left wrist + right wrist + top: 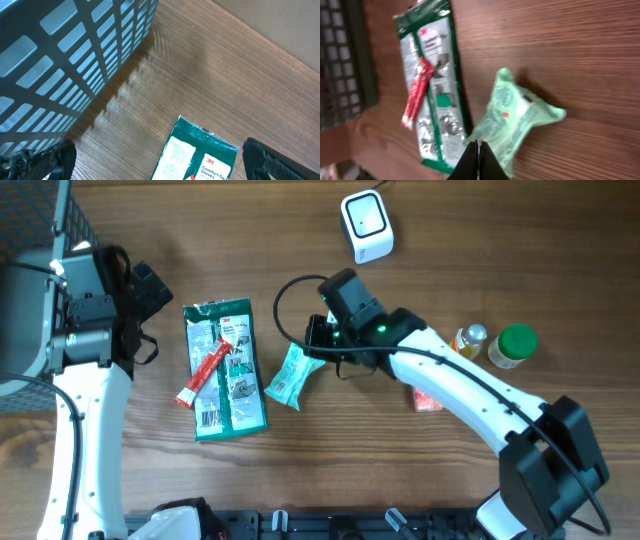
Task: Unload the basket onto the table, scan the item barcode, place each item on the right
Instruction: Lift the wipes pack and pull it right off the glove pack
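A light green packet (290,378) lies tilted at the table's middle, and it shows again as the green packet (515,112) in the right wrist view. My right gripper (313,343) (477,144) is shut, its tips above the packet's near edge. The white scanner (366,224) stands at the back of the table. Left of the packet lies a green gloves pack (228,375) (437,75) with a red stick packet (204,373) across it. My left gripper (148,315) (162,167) is open to the left of the gloves pack and holds nothing.
A grey slatted basket (70,220) (60,60) stands at the far left. Right of the arm are a green-capped jar (515,345), a small yellow bottle (470,338) and a red item (428,400) partly under the right arm.
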Available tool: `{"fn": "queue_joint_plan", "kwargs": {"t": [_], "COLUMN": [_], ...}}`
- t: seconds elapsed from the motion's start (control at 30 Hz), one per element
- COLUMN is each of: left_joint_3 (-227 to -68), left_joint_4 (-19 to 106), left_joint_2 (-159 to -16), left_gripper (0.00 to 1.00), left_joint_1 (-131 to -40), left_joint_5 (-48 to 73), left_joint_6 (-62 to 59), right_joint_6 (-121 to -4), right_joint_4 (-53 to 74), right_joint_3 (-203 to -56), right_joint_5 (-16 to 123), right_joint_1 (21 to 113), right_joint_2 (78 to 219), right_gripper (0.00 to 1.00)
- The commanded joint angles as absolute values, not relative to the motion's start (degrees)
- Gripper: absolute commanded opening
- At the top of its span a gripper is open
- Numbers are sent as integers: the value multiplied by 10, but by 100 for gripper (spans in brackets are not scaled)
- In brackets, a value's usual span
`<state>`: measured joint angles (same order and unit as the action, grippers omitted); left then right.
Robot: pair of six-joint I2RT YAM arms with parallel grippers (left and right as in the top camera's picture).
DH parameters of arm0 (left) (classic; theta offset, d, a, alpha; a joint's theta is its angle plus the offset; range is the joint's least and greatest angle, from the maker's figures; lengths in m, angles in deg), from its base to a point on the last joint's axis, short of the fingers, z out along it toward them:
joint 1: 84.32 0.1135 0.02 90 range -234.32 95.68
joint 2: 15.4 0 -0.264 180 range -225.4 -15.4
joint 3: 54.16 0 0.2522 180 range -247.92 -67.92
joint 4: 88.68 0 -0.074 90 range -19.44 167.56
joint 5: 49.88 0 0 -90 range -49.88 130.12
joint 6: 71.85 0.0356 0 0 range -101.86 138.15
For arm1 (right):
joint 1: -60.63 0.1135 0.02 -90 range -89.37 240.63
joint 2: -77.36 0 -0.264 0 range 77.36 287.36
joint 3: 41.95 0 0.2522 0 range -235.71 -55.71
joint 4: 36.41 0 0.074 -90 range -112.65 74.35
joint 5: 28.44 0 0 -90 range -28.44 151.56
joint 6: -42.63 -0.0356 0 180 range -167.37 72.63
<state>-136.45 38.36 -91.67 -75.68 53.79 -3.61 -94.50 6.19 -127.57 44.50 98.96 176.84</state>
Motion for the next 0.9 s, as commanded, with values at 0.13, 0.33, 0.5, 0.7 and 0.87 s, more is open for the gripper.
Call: {"fn": "queue_joint_plan", "kwargs": {"t": [0.13, 0.33, 0.5, 0.7, 0.87], "left_joint_3": [-1367, -1366, -1366, -1367, -1367], "left_joint_4": [385, 385, 385, 385, 385], "left_joint_2": [-916, -916, -916, -916, -916], "left_gripper": [100, 100, 100, 100, 100], "left_joint_1": [-755, -755, -755, -755, -755], "left_joint_5": [541, 541, 541, 541, 541], "left_joint_6": [-31, -31, -31, -31, -31], "right_joint_6": [-926, -938, -917, -846, -814], "right_joint_4": [-22, -77, -97, -94, -74], "right_joint_3": [-1238, -1223, -1223, -1239, -1239], "right_joint_5": [360, 359, 314, 284, 294], "right_joint_1": [1027, 1032, 1031, 1012, 1003], "right_joint_2": [1838, 1942, 2019, 1938, 1812], "right_gripper": [4, 4, 4, 4, 4]}}
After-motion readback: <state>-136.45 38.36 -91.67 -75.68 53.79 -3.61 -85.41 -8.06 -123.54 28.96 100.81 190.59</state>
